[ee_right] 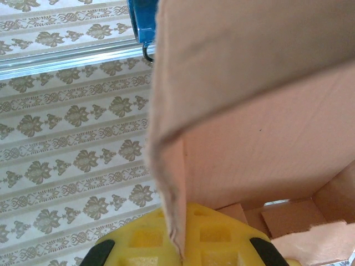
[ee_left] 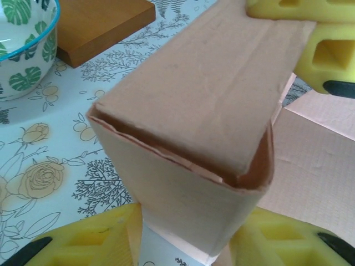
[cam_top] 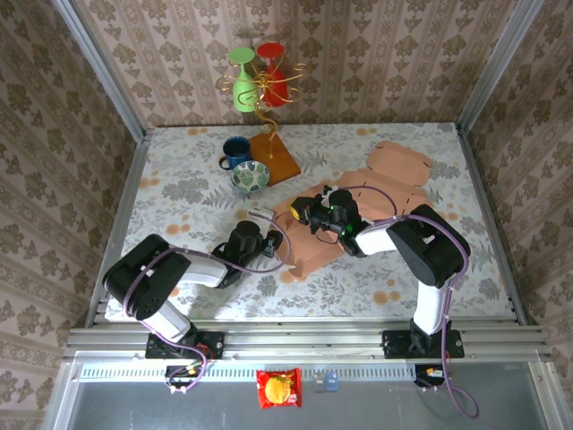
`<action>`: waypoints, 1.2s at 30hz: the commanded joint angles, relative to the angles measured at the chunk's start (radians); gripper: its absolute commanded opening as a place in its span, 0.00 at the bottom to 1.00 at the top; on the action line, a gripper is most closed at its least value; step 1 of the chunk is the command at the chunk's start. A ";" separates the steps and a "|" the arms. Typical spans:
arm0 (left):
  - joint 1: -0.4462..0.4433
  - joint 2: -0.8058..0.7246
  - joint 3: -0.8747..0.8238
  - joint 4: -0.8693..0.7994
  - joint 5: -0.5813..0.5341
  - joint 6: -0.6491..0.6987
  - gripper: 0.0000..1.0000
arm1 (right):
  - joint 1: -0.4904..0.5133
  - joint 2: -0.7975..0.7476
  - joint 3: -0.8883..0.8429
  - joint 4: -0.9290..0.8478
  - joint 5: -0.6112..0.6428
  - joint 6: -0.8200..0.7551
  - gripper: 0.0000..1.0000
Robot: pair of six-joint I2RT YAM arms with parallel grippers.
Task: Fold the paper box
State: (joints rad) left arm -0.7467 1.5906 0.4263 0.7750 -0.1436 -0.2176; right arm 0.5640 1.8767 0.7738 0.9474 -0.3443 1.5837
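Note:
The paper box [cam_top: 358,210], flat brown cardboard partly folded, lies in the middle of the flowered table. My left gripper [cam_top: 267,235] is at its near-left end. In the left wrist view a folded-up side wall of the box [ee_left: 188,111] stands between my yellow fingers [ee_left: 83,241], which sit apart on either side of its base, close to it. My right gripper [cam_top: 315,215] is over the box's left part, and its yellow fingers [ee_left: 327,55] press the far end of that wall. In the right wrist view my right gripper [ee_right: 180,233] is shut on a thin cardboard flap [ee_right: 166,166].
A leaf-patterned bowl [cam_top: 249,176] and a blue mug [cam_top: 235,150] stand behind and to the left of the box. Beside them is a wooden base [cam_top: 279,157] with a wire stand holding green and red glasses [cam_top: 243,85]. A red snack packet [cam_top: 278,388] lies below the front rail.

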 commanded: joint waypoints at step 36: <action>-0.172 0.085 0.199 -0.072 -0.405 -0.185 0.00 | 0.083 -0.034 -0.024 -0.085 0.134 0.101 0.09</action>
State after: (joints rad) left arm -0.8753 1.6890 0.5701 0.6720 -0.5678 -0.3824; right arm 0.6025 1.8717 0.7628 0.9550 -0.2066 1.6794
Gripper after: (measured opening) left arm 0.115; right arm 0.076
